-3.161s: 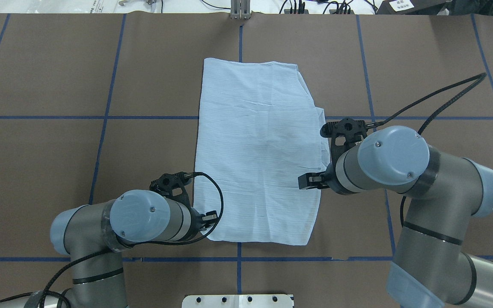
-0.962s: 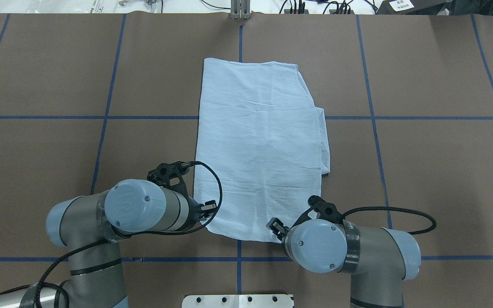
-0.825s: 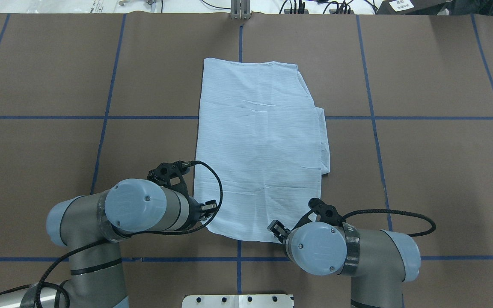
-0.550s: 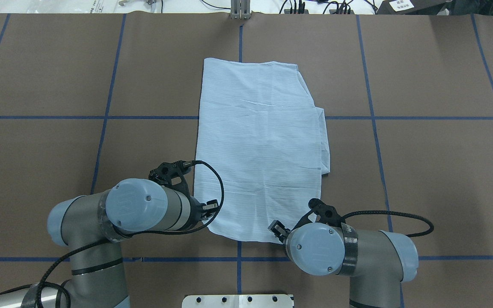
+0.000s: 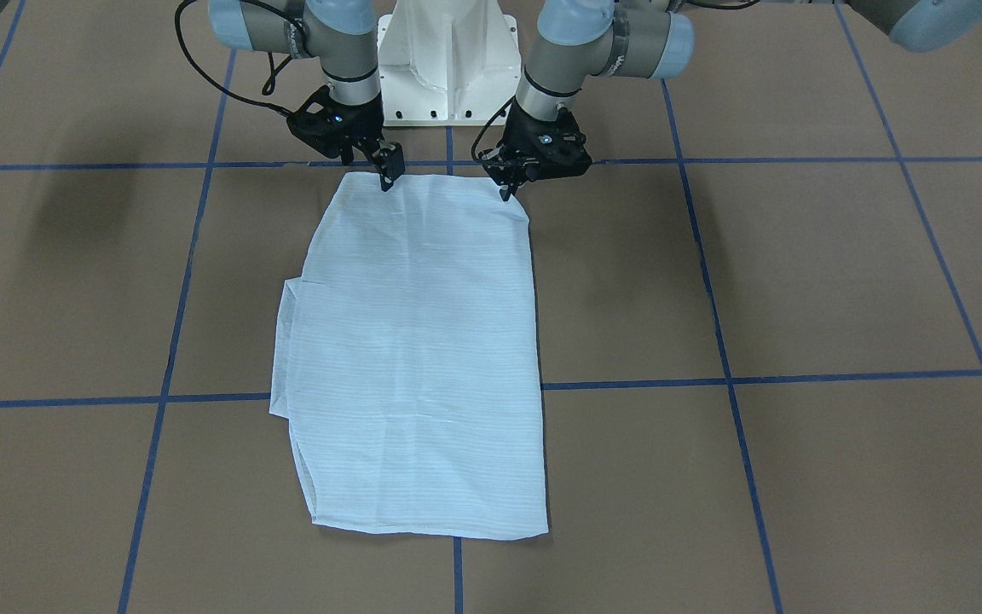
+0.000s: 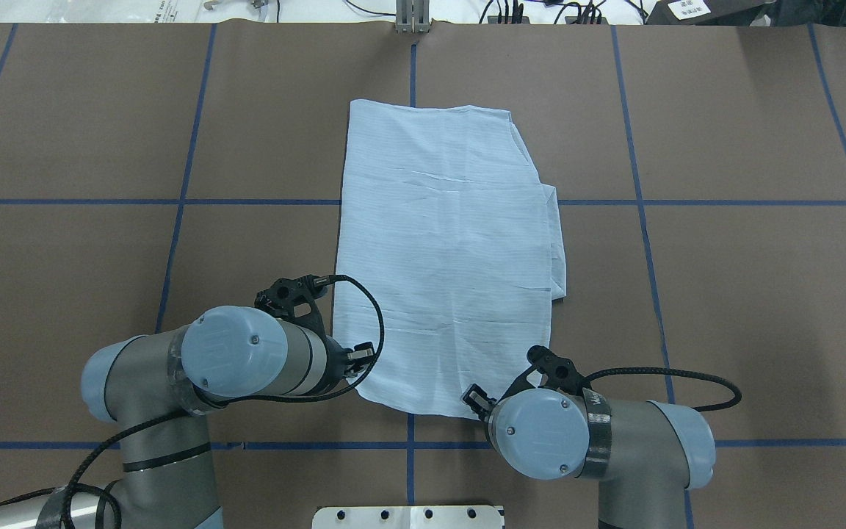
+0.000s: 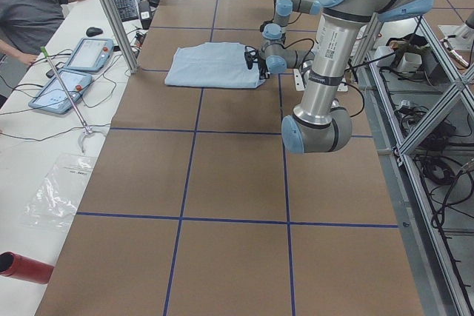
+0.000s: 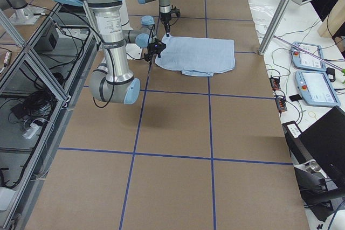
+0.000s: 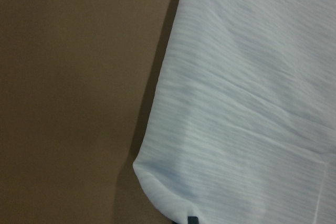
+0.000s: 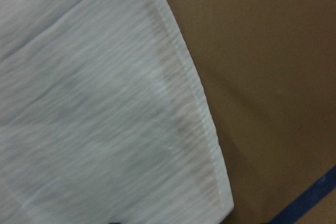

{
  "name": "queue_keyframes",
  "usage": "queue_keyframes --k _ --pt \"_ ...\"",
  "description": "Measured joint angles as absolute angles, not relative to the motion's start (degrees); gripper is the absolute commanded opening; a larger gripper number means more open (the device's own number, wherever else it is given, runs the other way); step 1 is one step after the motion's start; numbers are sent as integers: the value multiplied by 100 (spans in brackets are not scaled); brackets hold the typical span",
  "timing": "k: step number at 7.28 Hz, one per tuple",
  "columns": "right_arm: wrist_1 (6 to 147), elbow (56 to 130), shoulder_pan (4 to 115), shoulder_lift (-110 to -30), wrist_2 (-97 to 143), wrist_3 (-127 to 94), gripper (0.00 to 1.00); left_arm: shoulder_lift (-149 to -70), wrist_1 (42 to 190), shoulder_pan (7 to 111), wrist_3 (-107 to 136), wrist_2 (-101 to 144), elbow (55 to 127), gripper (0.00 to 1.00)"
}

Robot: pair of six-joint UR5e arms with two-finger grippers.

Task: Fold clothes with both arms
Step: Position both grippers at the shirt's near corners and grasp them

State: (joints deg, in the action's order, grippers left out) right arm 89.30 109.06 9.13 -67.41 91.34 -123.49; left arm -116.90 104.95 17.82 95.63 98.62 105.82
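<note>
The pale-blue shirt (image 6: 445,242) lies folded into a long rectangle in the middle of the brown table, and also shows in the front view (image 5: 414,358). My left gripper (image 6: 358,361) is at its near left corner, which shows on the right of the front view (image 5: 505,189), and looks shut on the near edge. The left wrist view shows that corner (image 9: 157,177) slightly raised. My right gripper (image 6: 476,400) is at the near right corner, its fingers still wide open at the edge in the front view (image 5: 388,175). The right wrist view shows the hemmed corner (image 10: 210,171).
The white pedestal base (image 5: 448,60) stands just behind the shirt's near edge. Blue tape lines (image 6: 173,201) cross the brown mat. An operator (image 7: 29,12) sits at a side bench with tablets (image 7: 89,53). A red cylinder (image 7: 22,268) lies at that bench's near end.
My right arm swung from the shirt's right edge to its near right corner, then settled a little lower there. The left arm has barely moved. The shirt lies as before.
</note>
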Motion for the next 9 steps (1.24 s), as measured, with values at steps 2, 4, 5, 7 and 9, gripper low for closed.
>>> queue_keyframes --k 2,4,5,7,9 --pt "8932 10923 909 -6737 9142 -12347 21 -11689 10494 1784 9562 9861 10582 0" --pt "8929 10958 921 -6727 9147 -12341 6 -11690 10494 1784 9563 9860 10573 0" --pt "8930 11003 933 -6723 9149 -12342 1 -11689 10494 1784 9563 9856 10569 0" --pt "8930 11116 972 -6714 9155 -12348 0 -11690 10500 1784 9557 9853 10555 0" --pt "8926 11146 996 -6708 9156 -12348 32 -11689 10502 1784 9554 9853 10538 0"
